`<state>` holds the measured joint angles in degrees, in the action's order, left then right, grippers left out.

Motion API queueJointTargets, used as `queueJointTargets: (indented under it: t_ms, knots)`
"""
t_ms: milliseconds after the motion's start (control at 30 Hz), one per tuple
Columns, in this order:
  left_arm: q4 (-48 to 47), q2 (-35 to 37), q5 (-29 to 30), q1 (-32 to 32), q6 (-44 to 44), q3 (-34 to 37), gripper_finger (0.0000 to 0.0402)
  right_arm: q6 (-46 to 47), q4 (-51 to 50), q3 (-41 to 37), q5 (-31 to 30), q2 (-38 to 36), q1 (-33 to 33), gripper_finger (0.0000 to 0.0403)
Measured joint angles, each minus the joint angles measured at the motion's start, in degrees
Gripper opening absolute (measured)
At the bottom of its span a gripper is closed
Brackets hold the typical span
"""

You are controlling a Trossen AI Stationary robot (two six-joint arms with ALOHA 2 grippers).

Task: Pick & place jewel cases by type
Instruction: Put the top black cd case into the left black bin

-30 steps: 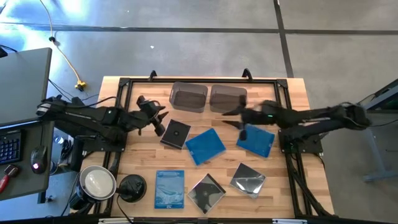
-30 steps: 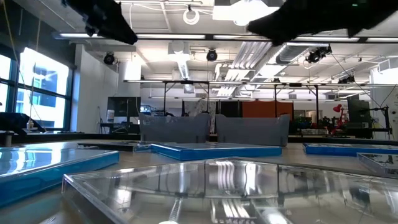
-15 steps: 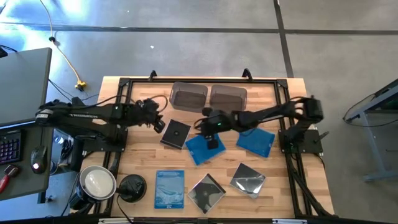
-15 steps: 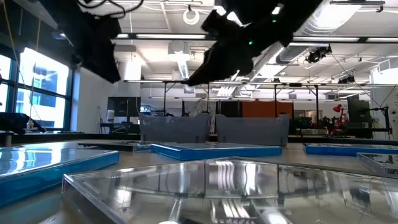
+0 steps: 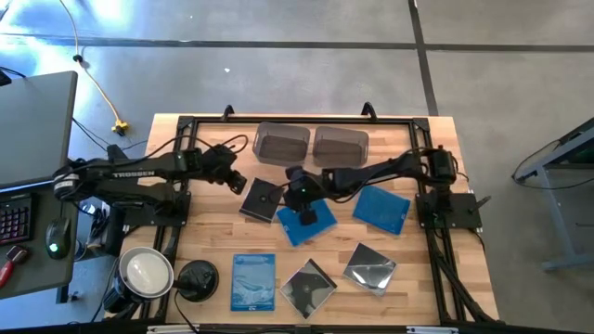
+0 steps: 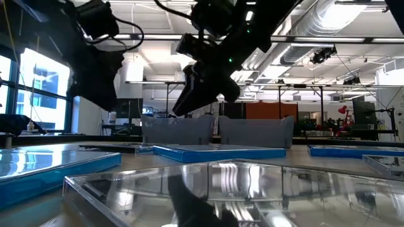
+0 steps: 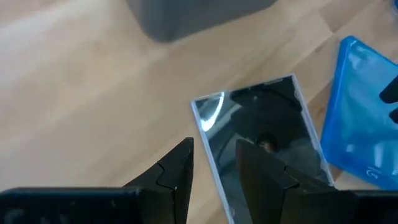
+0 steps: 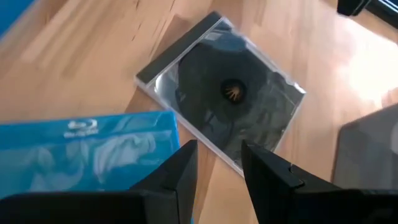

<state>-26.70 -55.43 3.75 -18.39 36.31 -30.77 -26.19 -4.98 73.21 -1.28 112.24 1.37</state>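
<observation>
A black jewel case [image 5: 263, 199] with a dark disc lies flat at mid-table, beside a blue case [image 5: 308, 223]. A second blue case [image 5: 381, 209] lies to its right. Near the front edge lie a pale printed blue case [image 5: 252, 280] and two clear cases [image 5: 308, 286] [image 5: 371, 267]. My left gripper [image 5: 236, 183] hovers open just left of the black case [image 7: 261, 124], slanting down at its left edge. My right gripper [image 5: 299, 192] hovers open over the seam between the black case [image 8: 224, 93] and the blue case [image 8: 87, 155]. Neither touches anything.
Two smoky tubs [image 5: 281, 145] [image 5: 341, 145] stand side by side at the table's far edge, just behind both grippers. A round black object [image 5: 197, 278] and a white-lined pot [image 5: 147, 272] sit at the near left corner. Black frame rails [image 5: 434, 241] run along the table's sides.
My right gripper has swept from above the right blue case toward the table's left and down, stopping between the black case and the middle blue case. My left gripper has sunk and rolled, tipping down toward the black case. No case has moved.
</observation>
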Motion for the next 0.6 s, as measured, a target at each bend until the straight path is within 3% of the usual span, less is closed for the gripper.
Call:
queueJointTargets:
  t_ms: [167,367,600]
  knots:
    - [4.8,-4.2,-0.6,0.0,3.2,3.6,0.0119,-2.2,0.2,0.0,0.8,1.9,0.5,0.0119]
    - [12.2,-11.5,-6.4,0.0,4.6,4.3,0.0119,-2.4,2.7,0.0,0.1,4.3,2.1,0.0119]
    - [14.2,-18.6,-6.2,0.0,5.9,4.1,0.0119,-2.4,3.3,-0.1,0.2,4.7,3.6,0.0119]
